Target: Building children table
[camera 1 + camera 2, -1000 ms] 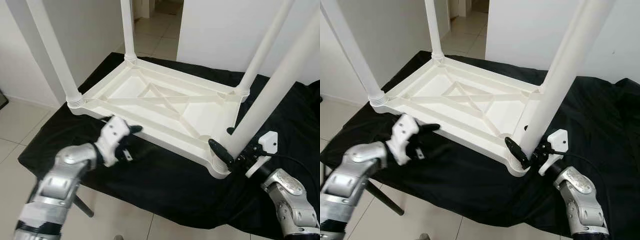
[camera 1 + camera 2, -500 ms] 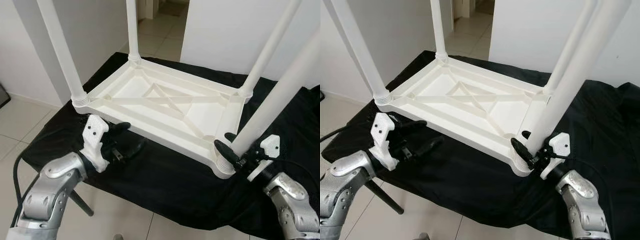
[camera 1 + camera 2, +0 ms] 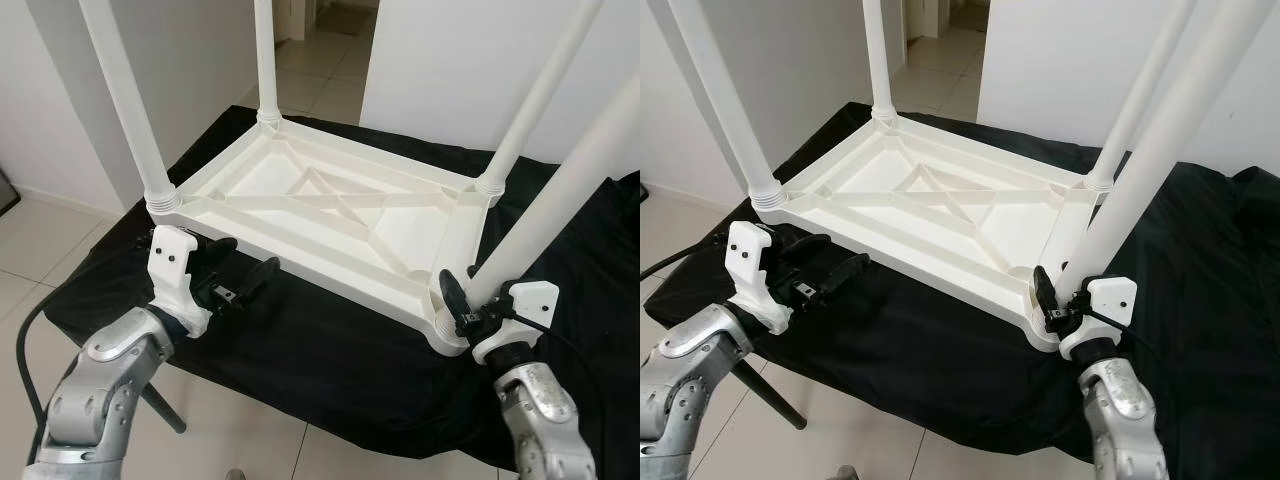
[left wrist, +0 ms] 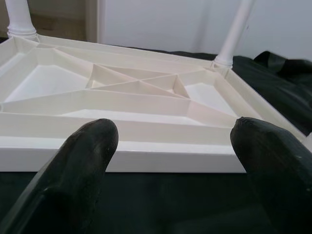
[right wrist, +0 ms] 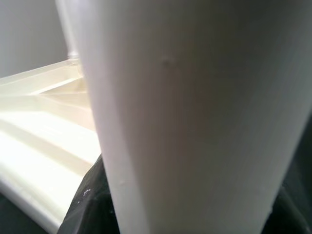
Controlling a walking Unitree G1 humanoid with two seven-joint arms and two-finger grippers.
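A white plastic children's table (image 3: 345, 264) lies upside down on a black cloth, its four legs pointing up. My left gripper (image 3: 246, 262) is open, level with the table's near long rim beside the near left leg (image 3: 125, 110). In the left wrist view its fingertips (image 4: 92, 144) are in front of that rim without touching it. At the base of the near right leg (image 3: 570, 185) my right gripper (image 3: 468, 302) is shut on the leg, one black finger (image 3: 1043, 288) on its left side. The right wrist view has this leg (image 5: 195, 122) pressed close between the fingers.
The black cloth (image 3: 330, 350) drapes a low stand and hangs over its front edge, with a dark stand leg (image 3: 160, 410) below. Pale tiled floor (image 3: 40, 250) lies to the left. White walls and a doorway (image 3: 320, 40) are behind the table.
My left gripper has turned and risen, so its fingers now point at the table's near rim. My right wrist has twisted round the near right leg, staying at its base.
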